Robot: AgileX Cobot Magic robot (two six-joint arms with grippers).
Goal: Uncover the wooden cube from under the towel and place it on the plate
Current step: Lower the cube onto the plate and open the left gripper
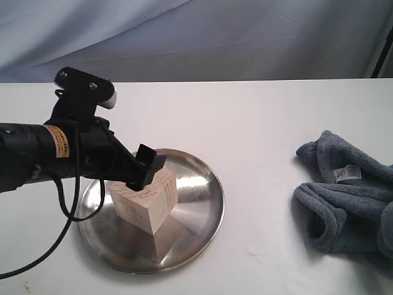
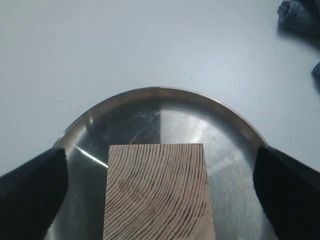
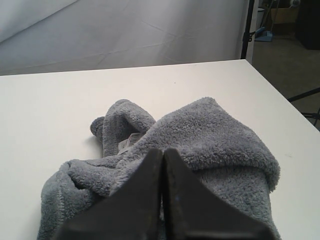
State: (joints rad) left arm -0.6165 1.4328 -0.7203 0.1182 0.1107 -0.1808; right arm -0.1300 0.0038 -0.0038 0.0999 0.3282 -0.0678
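Observation:
The wooden cube (image 1: 146,201) stands on the silver plate (image 1: 206,212), left of its middle, with a corner toward the camera. My left gripper (image 1: 142,172) hovers just over the cube's top and is open. In the left wrist view its two black fingers (image 2: 31,195) stand wide on either side of the cube (image 2: 157,195), clear of its sides, with the plate (image 2: 165,112) beneath. The blue-grey towel (image 1: 350,200) lies crumpled at the table's right. My right gripper (image 3: 162,154) is shut with nothing between its fingertips, just over the towel (image 3: 215,135).
The towel's white label (image 3: 131,140) faces up. The white table (image 1: 258,123) ends at a pale draped backdrop (image 1: 202,37) behind. A black cable (image 1: 61,221) hangs from the left arm beside the plate. The right arm is out of the exterior view.

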